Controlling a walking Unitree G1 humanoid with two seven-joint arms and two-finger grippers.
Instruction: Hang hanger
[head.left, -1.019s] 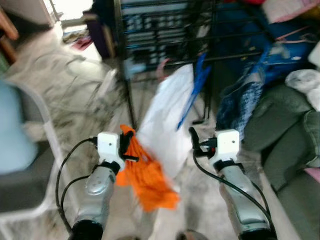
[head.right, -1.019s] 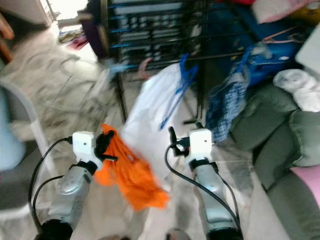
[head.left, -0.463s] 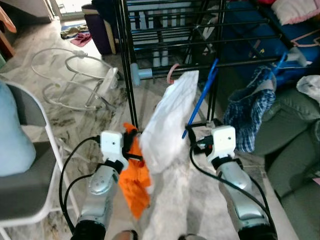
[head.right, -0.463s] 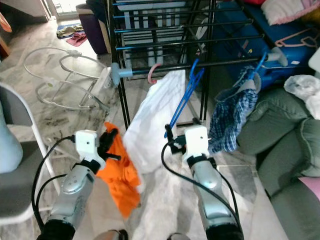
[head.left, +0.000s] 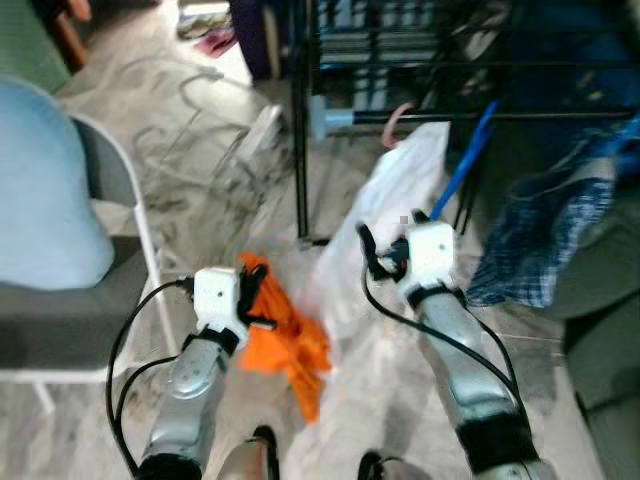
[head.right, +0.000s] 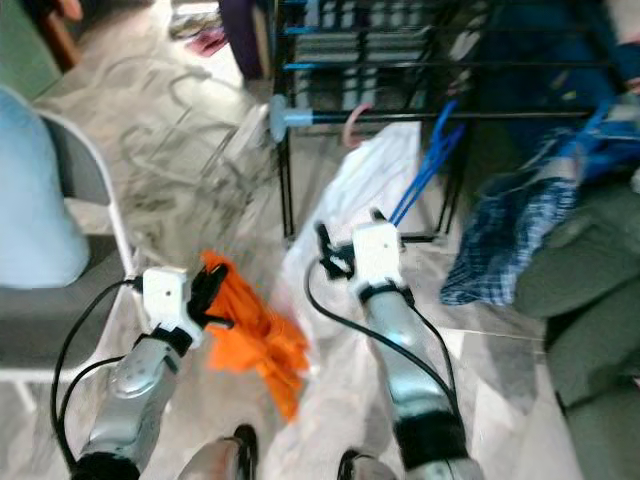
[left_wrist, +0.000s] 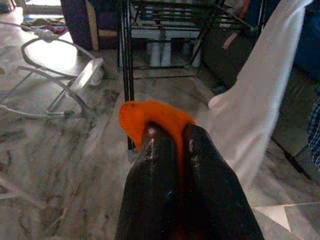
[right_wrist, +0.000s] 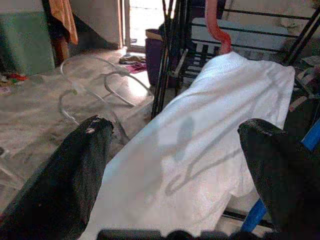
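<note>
A pink hanger (right_wrist: 216, 25) is hooking over a rail of the black drying rack (head.left: 400, 60), with a white garment (right_wrist: 210, 125) draping from it toward the floor. In the left eye view the garment is sitting at about 1 o'clock from the picture's centre. The right gripper (right_wrist: 175, 165) is hovering just before the cloth, its two fingers (right_wrist: 75, 170) spread wide and holding nothing. The left gripper (left_wrist: 172, 150), down at 8 o'clock, is pinching an orange cloth (head.left: 285, 335) tightly between closed fingers, the fabric trailing toward the marble floor (head.left: 200, 180). A blue hanger (head.left: 465, 170) is leaning just beside the white garment, and a checked blue cloth (head.left: 540, 235) is hanging at 3 o'clock. A grey folding chair (head.left: 90, 290) is standing at 9 o'clock.

The risk, judging from here: the open fingers could snag the loose white cloth and drag the pink hook off its rail, or knock the blue hanger. The dangling orange cloth could catch on the rack's upright or trail underfoot.
</note>
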